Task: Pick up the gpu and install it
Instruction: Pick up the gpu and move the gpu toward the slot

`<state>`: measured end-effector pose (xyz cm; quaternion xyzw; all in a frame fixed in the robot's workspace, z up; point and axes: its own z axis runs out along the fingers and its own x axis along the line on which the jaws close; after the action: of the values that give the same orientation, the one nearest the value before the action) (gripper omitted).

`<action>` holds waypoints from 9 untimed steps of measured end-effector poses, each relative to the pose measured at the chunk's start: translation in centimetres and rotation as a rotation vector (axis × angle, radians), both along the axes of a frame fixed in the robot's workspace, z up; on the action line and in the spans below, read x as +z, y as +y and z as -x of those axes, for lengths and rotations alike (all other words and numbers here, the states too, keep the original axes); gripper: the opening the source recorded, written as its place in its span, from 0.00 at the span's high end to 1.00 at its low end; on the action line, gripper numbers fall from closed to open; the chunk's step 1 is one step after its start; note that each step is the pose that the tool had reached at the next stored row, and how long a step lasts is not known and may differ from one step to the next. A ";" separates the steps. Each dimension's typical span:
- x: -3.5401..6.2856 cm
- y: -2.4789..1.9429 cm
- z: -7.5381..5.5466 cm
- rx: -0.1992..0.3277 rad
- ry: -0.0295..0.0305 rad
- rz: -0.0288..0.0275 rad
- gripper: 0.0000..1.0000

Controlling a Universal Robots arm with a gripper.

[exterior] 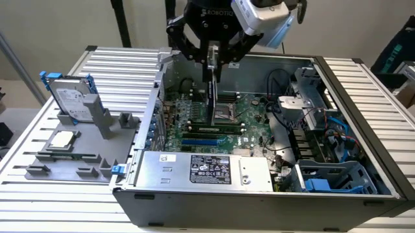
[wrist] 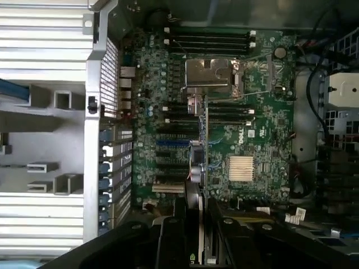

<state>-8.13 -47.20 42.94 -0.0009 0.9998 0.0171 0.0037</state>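
Note:
The gpu (exterior: 212,97) hangs edge-on and upright from my gripper (exterior: 214,62), which is shut on its upper end. It is a thin dark card, and its lower end reaches down inside the open computer case (exterior: 363,121) to just above the green motherboard (exterior: 250,119). In the wrist view the gpu (wrist: 203,145) is a narrow strip running from my gripper (wrist: 201,227) across the motherboard (wrist: 258,129), beside the row of expansion slots with one blue slot (wrist: 171,143). Whether the card touches a slot cannot be told.
At the exterior view's left, a grey holder (exterior: 84,155) carries a silver hard drive with blue rails (exterior: 68,99) and a small square CPU chip (exterior: 61,140). Inside the case are the power supply (exterior: 201,167), a blue drive cage (exterior: 331,177), cables and a CPU socket (wrist: 210,73).

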 end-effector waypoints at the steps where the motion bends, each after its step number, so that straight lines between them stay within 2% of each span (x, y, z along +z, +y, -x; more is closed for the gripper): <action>1: -0.20 0.15 -0.5 0.000 0.0000 0.0000 1.00; 9: -1.65 1.37 -4.0 0.000 0.0000 0.0000 1.00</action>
<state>-4.09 -45.83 41.28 -0.0009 0.9998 0.0170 0.0037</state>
